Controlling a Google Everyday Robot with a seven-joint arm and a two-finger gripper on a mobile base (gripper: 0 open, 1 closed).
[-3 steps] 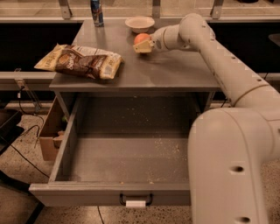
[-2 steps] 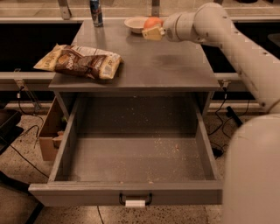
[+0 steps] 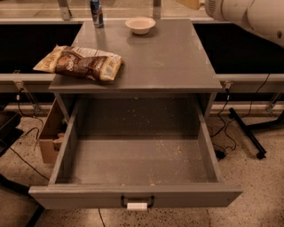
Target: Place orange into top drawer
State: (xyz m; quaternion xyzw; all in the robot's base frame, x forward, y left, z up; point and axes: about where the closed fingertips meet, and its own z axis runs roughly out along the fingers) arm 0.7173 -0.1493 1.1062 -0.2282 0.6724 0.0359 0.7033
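The top drawer (image 3: 133, 195) is pulled wide open below the grey cabinet top (image 3: 173, 57). Its speckled floor is bare, and its front carries a small black handle (image 3: 136, 201) and a white label. The orange is out of view. My gripper (image 3: 190, 3) shows only as a beige tip at the top edge, high above the back right of the cabinet top, to the right of the beige bowl. The white arm (image 3: 248, 15) comes in from the top right corner.
A beige bowl (image 3: 140, 25) and a dark can (image 3: 96, 12) stand at the back of the cabinet top. A brown chip bag (image 3: 80, 63) lies on its left side. A cardboard box (image 3: 49, 142) sits on the floor to the left, and cables lie to the right.
My gripper rose from the cabinet top by the bowl, carrying the orange up and to the right. The orange has now left the top of the view.
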